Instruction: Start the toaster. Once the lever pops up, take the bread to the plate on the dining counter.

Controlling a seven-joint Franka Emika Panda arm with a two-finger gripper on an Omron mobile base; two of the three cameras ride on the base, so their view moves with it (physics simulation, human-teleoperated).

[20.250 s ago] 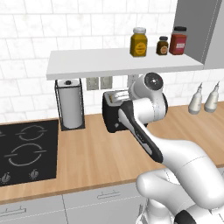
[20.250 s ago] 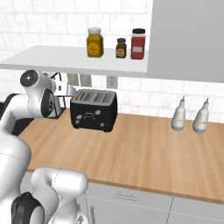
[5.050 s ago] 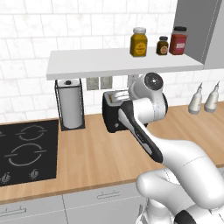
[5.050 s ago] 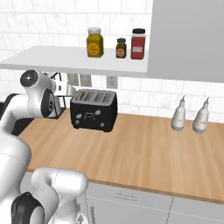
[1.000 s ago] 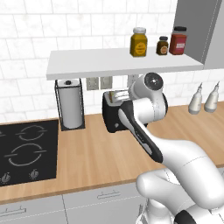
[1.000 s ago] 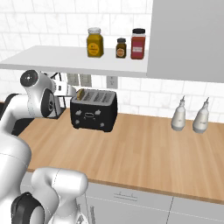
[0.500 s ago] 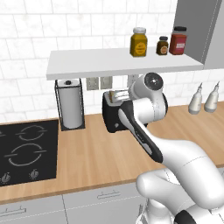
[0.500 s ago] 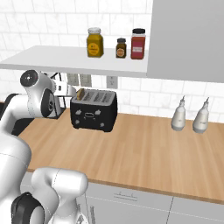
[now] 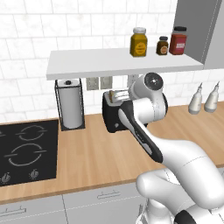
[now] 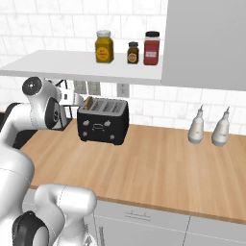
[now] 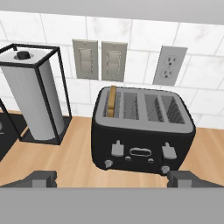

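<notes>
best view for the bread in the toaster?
Hand view: the bread stands clear in the leftmost slot of the toaster, seen from above and in front. Right base view shows its tan top; left base view, a sliver beside the arm.

Paper towel roll (image 11: 33,98) beside hob (image 9: 24,151); jars (image 10: 104,46) on shelf (image 10: 72,65).

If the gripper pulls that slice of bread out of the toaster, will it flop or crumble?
Probably neither. The bread stands upright on edge in the leftmost slot of the toaster, so it looks fairly stiff. It is thin, so likely light, but a hard pinch might crack the crust. Only its top edge sticks out, leaving little to grip.
</notes>
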